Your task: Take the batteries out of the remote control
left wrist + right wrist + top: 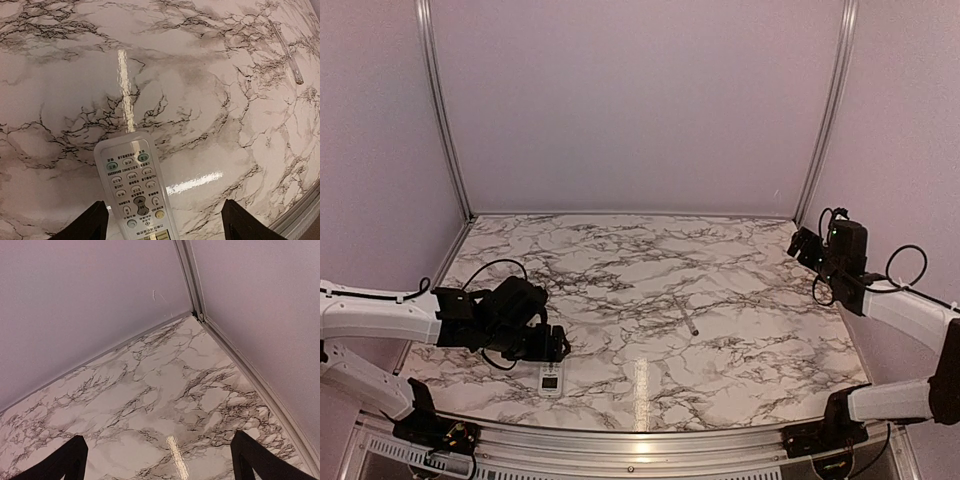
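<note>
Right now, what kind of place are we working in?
Most likely an enclosed robot test cell rather than a home: plain pale wall panels set in aluminium framing box in a marble-patterned tabletop, which holds only small props, the remote control and a thin rod.

Marble-patterned tabletop (pixel 620 255), white with dark veins, glossy, with a streak of lamp glare. Thin grey rod (pixel 686 315) (pixel 286 50) flat on it, slanted, lying alone. Behind the rod, a plain pale lilac back wall (pixel 640 100). Far left and far right of the rod, at the back corners, two metal posts (pixel 442 110). In front of the rod, a ribbed metal rail (pixel 650 447) along the near edge.
</note>
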You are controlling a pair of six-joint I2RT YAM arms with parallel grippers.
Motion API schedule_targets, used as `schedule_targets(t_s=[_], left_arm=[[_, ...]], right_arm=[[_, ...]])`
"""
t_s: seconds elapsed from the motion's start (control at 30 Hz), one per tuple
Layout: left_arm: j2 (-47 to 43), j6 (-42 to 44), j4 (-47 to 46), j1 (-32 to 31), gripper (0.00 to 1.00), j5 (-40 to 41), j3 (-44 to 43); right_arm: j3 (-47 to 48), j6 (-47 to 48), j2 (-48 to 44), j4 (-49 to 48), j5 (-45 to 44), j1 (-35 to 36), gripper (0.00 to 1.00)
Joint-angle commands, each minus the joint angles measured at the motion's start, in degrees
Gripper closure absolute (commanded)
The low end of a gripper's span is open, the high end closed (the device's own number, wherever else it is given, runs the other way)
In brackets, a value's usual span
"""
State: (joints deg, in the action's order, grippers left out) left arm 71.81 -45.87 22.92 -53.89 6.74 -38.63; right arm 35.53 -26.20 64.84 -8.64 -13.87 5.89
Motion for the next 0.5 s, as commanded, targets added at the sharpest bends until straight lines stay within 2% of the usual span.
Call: schedule_targets(t_s=[0.0,0.23,0.47], left_arm=[[2.7,-5.9,4.1,-4.1,0.17,4.6,-1.0],[7.7,-8.5,4.9,-11.0,0.17,5.0,-3.1],[10.1,-12.4,11.3,-14.2,0.17,10.3,-5.9]], right_arm=[[0.3,0.1,-1.0,3.0,-2.7,-0.1,0.01],[0.1,0.7,-0.4,2.4,-2.5,-0.1,0.01],[-0.3,0.9,-1.1,2.2,-1.8,-0.1,0.02]])
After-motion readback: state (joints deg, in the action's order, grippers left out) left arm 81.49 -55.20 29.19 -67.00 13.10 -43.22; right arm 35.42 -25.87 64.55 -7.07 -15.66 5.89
